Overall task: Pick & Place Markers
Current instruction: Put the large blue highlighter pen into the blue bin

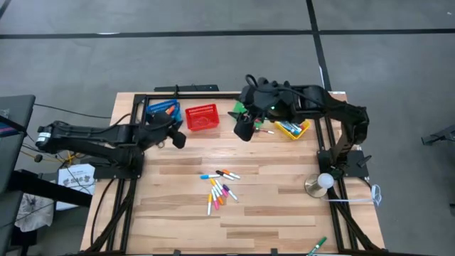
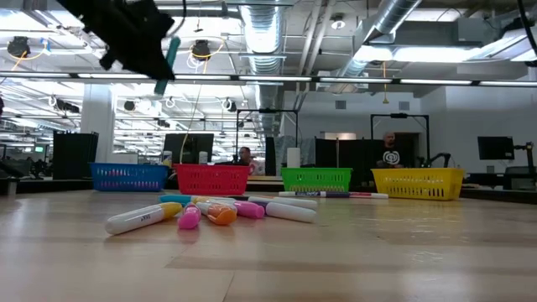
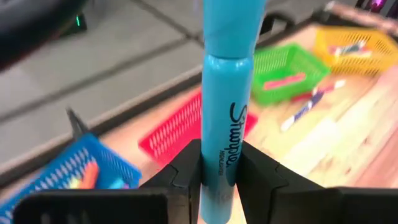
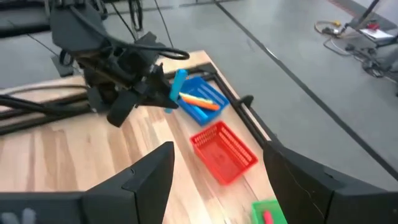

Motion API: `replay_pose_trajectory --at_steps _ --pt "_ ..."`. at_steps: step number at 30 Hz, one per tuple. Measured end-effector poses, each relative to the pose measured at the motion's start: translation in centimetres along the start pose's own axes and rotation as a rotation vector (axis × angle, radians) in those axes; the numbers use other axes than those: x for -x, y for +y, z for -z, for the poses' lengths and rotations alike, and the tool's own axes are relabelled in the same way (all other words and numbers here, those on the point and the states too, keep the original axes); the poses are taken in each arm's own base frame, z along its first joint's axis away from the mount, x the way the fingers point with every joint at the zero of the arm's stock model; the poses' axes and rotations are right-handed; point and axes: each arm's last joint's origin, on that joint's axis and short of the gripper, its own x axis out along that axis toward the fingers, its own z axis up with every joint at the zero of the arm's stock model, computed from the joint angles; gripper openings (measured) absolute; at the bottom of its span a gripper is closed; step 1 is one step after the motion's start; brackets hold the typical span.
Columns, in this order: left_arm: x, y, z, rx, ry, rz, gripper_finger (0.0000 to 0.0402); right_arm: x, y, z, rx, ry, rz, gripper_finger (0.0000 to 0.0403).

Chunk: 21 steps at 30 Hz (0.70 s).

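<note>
Left pincer (image 3: 217, 177): clamped low on blue marker (image 3: 227, 106), raised beside blue basket (image 1: 162, 110). Right pincer (image 4: 214, 180): wide, empty, above green basket (image 4: 266, 211). Your risks: marker pivots in low grip, strikes rim, drops onto bench (image 1: 284, 206). Remaining markers (image 1: 220, 188) lie mid-bench.

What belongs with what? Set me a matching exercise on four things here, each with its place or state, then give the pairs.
1. blue marker
2. red basket
3. right gripper
4. loose markers

a. open, holding nothing
b. lying mid-table
c. clamped in the left gripper
d. between the blue basket and the green basket

Pairs: 1-c, 2-d, 3-a, 4-b.
</note>
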Motion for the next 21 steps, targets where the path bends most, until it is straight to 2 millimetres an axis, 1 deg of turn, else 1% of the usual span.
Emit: replay_pose_trajectory --at_steps 4,8,14,18,21 --pt "-2.1 0.9 0.5 0.052 0.148 -0.001 0.0076 0.0 -0.7 0.3 0.009 0.038 0.024 0.0238" --pt "-4.2 2.3 1.0 0.09 0.279 -0.05 0.0077 0.0 -1.1 0.9 0.034 0.091 0.05 0.0238" --pt "-6.3 4.4 1.6 0.123 0.408 -0.137 0.0076 0.3 -2.2 1.0 0.055 0.117 0.07 0.0238" --pt "-7.3 5.5 1.8 0.088 0.439 -0.198 0.0078 1.7 -3.4 1.0 0.035 0.098 0.077 0.0238" --pt "-7.7 6.2 1.8 0.02 0.442 -0.252 0.0079 2.9 -3.9 0.8 0.008 0.069 0.076 0.0238"
